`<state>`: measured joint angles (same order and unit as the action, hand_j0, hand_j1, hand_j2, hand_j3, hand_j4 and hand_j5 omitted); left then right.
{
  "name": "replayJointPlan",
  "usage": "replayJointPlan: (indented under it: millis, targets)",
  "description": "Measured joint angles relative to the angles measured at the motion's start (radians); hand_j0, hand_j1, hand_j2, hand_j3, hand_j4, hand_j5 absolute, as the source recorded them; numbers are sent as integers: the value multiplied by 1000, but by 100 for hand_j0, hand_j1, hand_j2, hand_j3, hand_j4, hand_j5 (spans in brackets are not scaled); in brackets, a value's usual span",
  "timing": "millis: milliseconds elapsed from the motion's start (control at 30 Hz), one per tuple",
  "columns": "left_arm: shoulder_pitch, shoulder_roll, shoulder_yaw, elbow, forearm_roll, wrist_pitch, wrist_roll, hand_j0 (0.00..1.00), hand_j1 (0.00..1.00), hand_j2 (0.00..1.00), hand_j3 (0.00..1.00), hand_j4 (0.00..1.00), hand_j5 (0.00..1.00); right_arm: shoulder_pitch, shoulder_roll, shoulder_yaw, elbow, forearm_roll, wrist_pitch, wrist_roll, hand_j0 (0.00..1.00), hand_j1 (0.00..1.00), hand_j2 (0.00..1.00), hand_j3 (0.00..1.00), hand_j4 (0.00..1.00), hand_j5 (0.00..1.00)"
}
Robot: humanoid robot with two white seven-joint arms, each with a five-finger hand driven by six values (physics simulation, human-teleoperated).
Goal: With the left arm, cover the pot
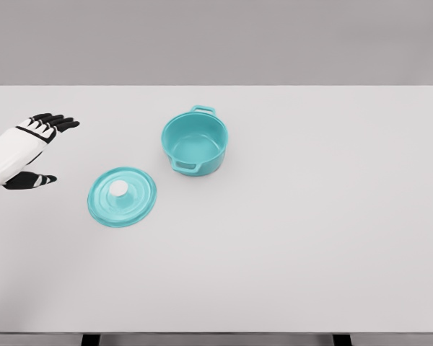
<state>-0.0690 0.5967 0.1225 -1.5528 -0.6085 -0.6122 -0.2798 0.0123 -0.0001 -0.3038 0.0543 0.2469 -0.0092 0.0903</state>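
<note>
A teal pot [195, 143] with two side handles stands uncovered on the white table, a little left of centre. Its teal lid [122, 196] with a white knob [119, 189] lies flat on the table to the pot's lower left, apart from it. My left hand [45, 150] hovers at the left edge, to the left of the lid and not touching it. Its black fingers [56, 121] are stretched out and the thumb [32, 180] is spread below them, with nothing held. The right arm does not show.
The white table [317, 216] stretches wide to the right and toward the front edge. A grey wall stands behind it.
</note>
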Motion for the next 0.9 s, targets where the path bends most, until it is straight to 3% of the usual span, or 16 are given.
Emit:
replayJointPlan:
  millis: [200, 300, 500, 600, 900]
  targets:
    - [0, 2, -2, -3, 0, 0, 0, 100, 100, 100, 100, 100, 100, 0, 0, 0, 0, 0, 0, 0, 100, 100, 100, 100, 100, 100]
    - [15, 74, -14, -33, -2, 0, -1, 100, 100, 100, 100, 100, 100, 0, 0, 0, 0, 0, 0, 0, 100, 100, 100, 100, 100, 100]
    - [5, 264, -180, -119, 148, 0, 1, 99, 99, 99, 99, 99, 99, 0, 0, 0, 0, 0, 0, 0, 100, 100, 100, 100, 100, 100]
    - [2, 330, -240, -153, 215, 0, 3, 90, 90, 90, 90, 90, 90, 0, 0, 0, 0, 0, 0, 0, 100, 100, 100, 100, 100, 100]
    - [-51, 355, -355, -173, 244, 0, 6, 82, 82, 82, 82, 82, 82, 0, 0, 0, 0, 0, 0, 0, 100, 100, 100, 100, 100, 100]
